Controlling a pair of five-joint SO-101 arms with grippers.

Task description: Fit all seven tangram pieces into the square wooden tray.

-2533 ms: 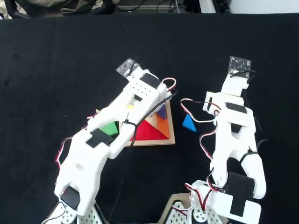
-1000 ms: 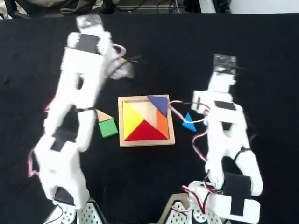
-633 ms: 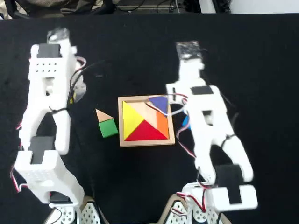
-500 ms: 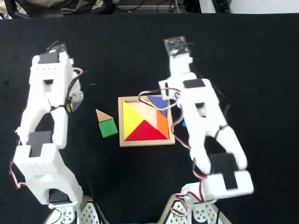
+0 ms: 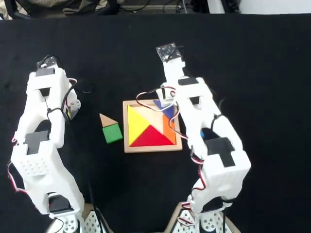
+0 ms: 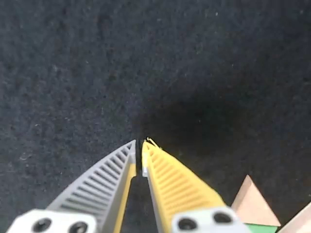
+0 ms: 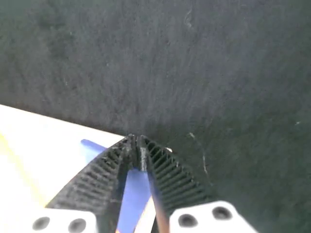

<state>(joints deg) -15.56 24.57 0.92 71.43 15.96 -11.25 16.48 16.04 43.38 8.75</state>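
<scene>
At the far right corner of the tray (image 5: 150, 149), the right gripper (image 7: 136, 141) — closed, empty — sits over the purple piece (image 7: 130, 196); seating it seems the step, needing a gentle nudge next.

Bright, even light with faint soft shadows

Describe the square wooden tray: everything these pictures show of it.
The tray is a pale wooden square with a raised rim, lying flat on the black cloth. Inside lie a yellow triangle at left, a red triangle along the wall nearest the robot, an orange piece along the right wall and a purple piece in the far right corner; bare wood shows between them. The right gripper hangs shut over that corner.
</scene>
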